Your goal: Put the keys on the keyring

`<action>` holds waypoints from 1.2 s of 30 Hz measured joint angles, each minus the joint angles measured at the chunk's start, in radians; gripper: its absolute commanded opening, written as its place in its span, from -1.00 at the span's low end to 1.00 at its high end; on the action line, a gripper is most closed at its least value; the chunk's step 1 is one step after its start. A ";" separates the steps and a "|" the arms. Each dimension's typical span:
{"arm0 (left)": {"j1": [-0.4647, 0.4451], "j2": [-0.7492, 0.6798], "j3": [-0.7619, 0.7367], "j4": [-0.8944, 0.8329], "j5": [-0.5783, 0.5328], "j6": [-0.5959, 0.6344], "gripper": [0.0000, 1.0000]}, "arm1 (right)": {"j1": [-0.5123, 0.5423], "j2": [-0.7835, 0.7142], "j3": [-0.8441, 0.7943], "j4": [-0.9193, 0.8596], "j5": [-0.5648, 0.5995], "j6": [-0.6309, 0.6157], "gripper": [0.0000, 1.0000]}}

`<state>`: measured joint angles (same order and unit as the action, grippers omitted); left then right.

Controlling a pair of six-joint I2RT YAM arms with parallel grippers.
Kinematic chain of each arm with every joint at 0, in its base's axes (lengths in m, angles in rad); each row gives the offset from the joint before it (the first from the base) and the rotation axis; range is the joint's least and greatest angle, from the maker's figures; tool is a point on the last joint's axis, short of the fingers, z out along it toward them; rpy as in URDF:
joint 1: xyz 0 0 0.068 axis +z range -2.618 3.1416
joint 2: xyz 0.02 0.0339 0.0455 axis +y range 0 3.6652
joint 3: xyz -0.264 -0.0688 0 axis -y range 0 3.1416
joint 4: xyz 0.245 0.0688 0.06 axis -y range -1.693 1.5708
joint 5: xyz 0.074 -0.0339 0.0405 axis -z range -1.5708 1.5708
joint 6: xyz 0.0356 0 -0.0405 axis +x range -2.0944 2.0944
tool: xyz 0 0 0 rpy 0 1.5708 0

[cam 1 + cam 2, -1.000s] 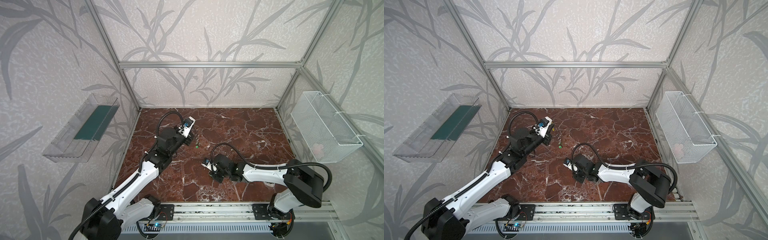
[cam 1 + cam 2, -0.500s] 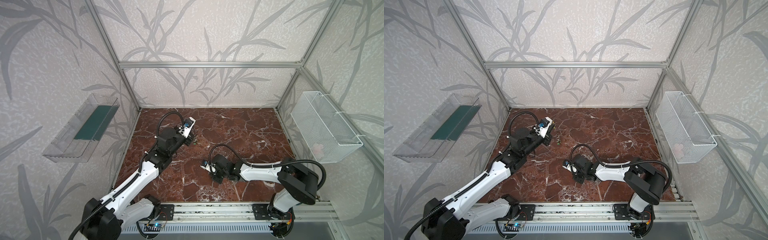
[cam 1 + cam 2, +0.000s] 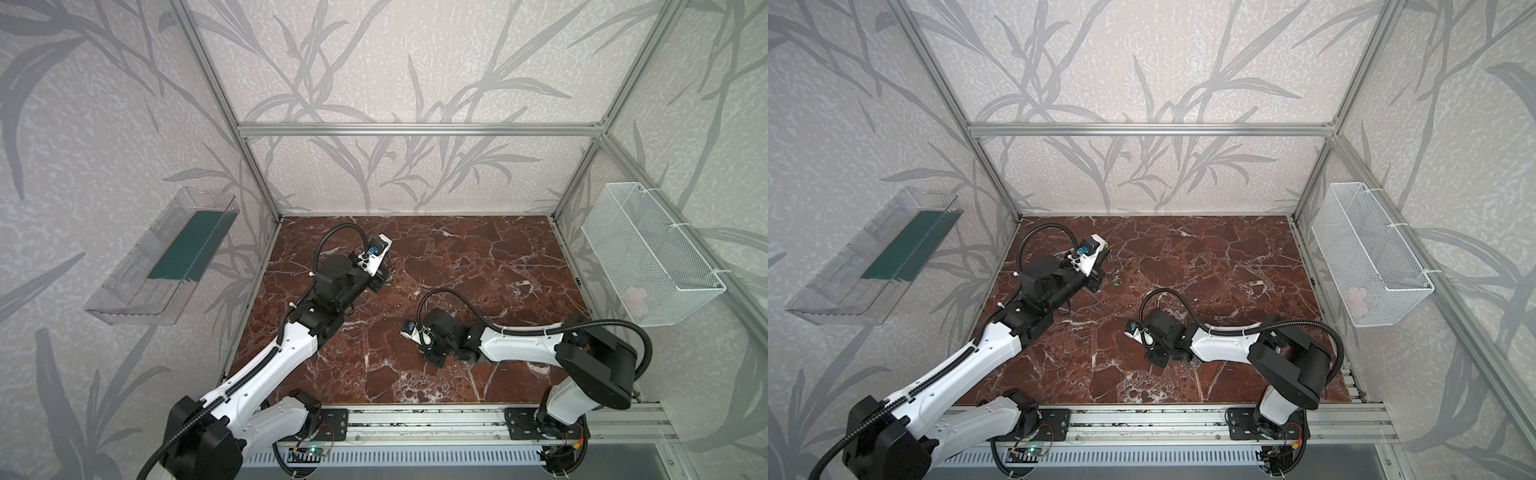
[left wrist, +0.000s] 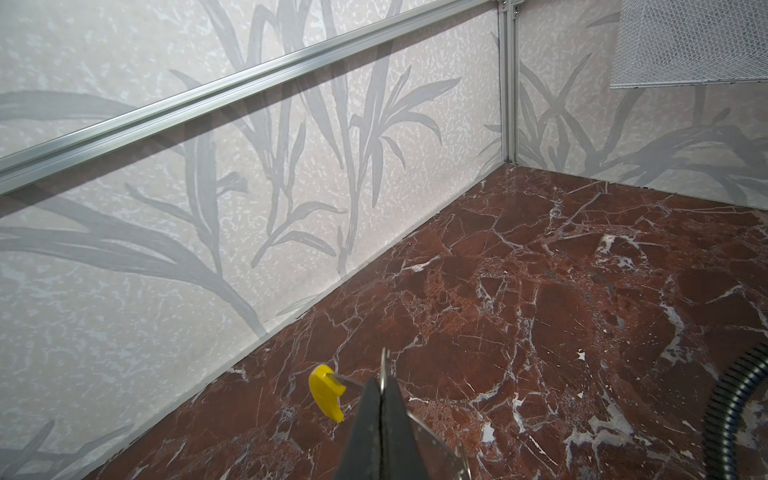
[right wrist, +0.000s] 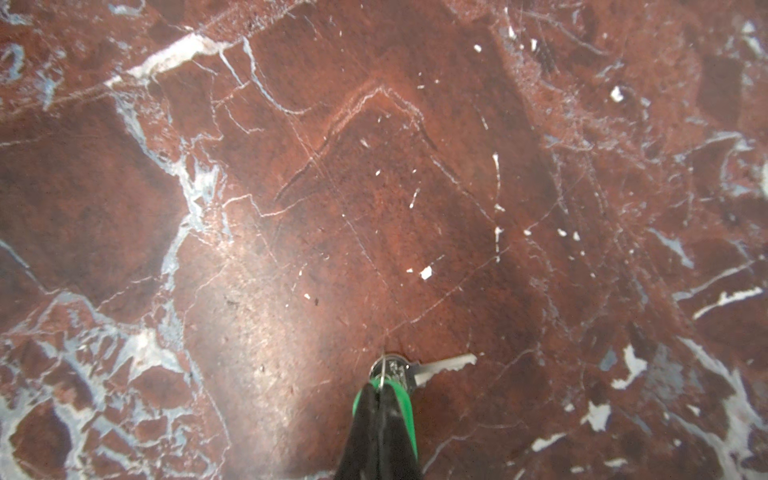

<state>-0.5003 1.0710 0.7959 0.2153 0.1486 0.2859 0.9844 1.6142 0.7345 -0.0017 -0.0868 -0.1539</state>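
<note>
Over the last second the right fingers (image 5: 365, 424) have closed the last small gap and that arm's elbow has drawn in a little, while the left arm has hardly shifted. The right fingers now pinch the green tag (image 5: 405, 405) of one key (image 5: 442, 365), low over the front middle of the tabletop (image 5: 291, 208); we cannot tell whether its blade touches the surface. The left fingers (image 4: 365, 419) are pressed together on the metal band of the keyring (image 4: 384, 365), just beside its yellow sleeve (image 4: 326, 392), holding it up near the back left. The two arms are well apart, so we judge this key picked up but not yet threaded.

A green speck (image 3: 388, 284) shows just beside the left fingers in both top views. It is too small to say whether it is the second key hanging on the ring.

The tabletop is red-brown marble with white veins, boxed in by leaf-patterned walls on an aluminium frame. A white wire basket (image 3: 648, 253) hangs on one side wall and a clear plastic tray (image 3: 166, 257) on the opposite one.
</note>
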 measured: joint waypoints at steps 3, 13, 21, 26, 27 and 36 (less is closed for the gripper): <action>0.000 0.000 0.000 0.000 0.027 0.000 -1.00 | -0.006 -0.038 -0.021 0.006 0.008 0.011 -1.00; -0.001 0.015 0.000 0.023 0.257 -0.035 -1.00 | -0.105 -0.366 -0.118 -0.012 0.036 0.097 -1.00; -0.016 0.109 0.000 0.120 0.433 -0.101 -1.00 | -0.186 -0.716 -0.152 -0.110 0.038 0.135 -1.00; -0.049 0.163 0.009 0.154 0.504 -0.113 -1.00 | -0.232 -0.875 -0.153 -0.167 0.021 0.143 -1.00; -0.056 0.176 0.016 0.159 0.515 -0.112 -1.00 | -0.232 -0.901 -0.153 -0.172 0.017 0.143 -1.00; -0.161 0.227 0.086 0.148 0.542 -0.043 -1.00 | -0.232 -1.002 -0.140 -0.258 0.004 0.126 -1.00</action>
<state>-0.6609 1.2980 0.8822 0.3634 0.6903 0.2428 0.7521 0.6121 0.5949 -0.2596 -0.0830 -0.0277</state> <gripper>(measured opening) 0.048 0.048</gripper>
